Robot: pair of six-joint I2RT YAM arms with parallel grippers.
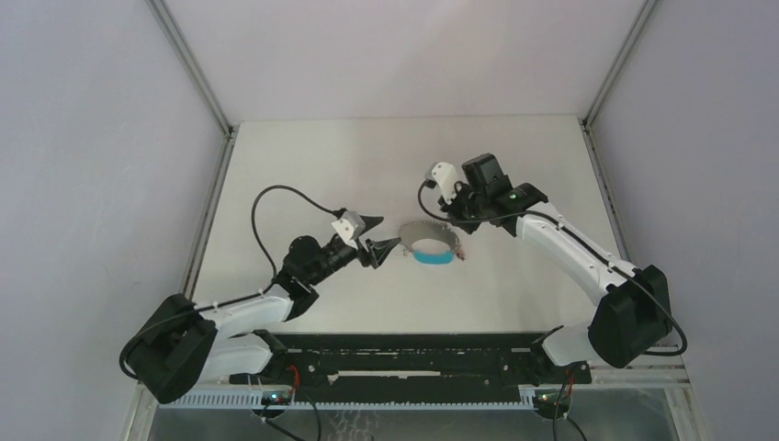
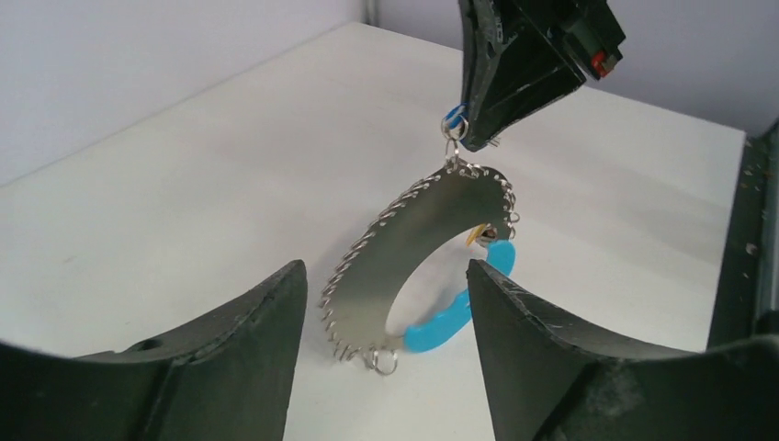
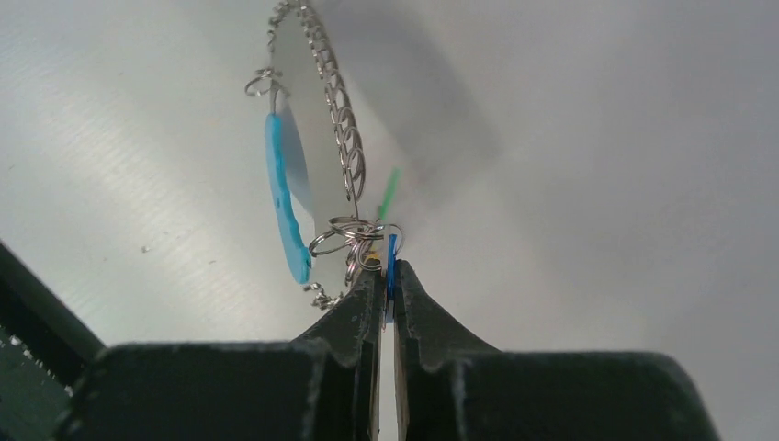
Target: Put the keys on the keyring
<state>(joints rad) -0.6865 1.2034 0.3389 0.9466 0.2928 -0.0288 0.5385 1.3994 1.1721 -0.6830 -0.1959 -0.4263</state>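
Nearest the arm bases, a black rail (image 1: 413, 358) runs along the near edge of the white table (image 1: 367, 156). From there the left arm reaches up and to the right, with a black cable (image 1: 260, 216) looping off its wrist. The left gripper (image 1: 378, 233) has its jaws wide apart and holds nothing, its tips just beside the left side of the keyring (image 1: 430, 241). The keyring hangs over the middle of the table, between the two grippers, with nothing else between them. Just beyond it the right gripper (image 1: 455, 220) is at the ring's top. Its jaws are pressed together on the blue key (image 3: 392, 257), a thin dark-blue sliver between them. Farther off are bare table and pale walls (image 1: 83, 138). The overhead view gives only a small silver loop with a cyan piece (image 2: 441, 326) on its near side. The left wrist view shows the loop as a broad silver band edged with wire coils, framed between that gripper's fingers (image 2: 239, 349). There it hangs below the right gripper's tip, but I cannot tell whether its lower edge touches the table. Only the right wrist view shows the pinch close up, with small split rings (image 3: 344, 234) bunched at the tips and a green bit (image 3: 390, 188) just beyond them.
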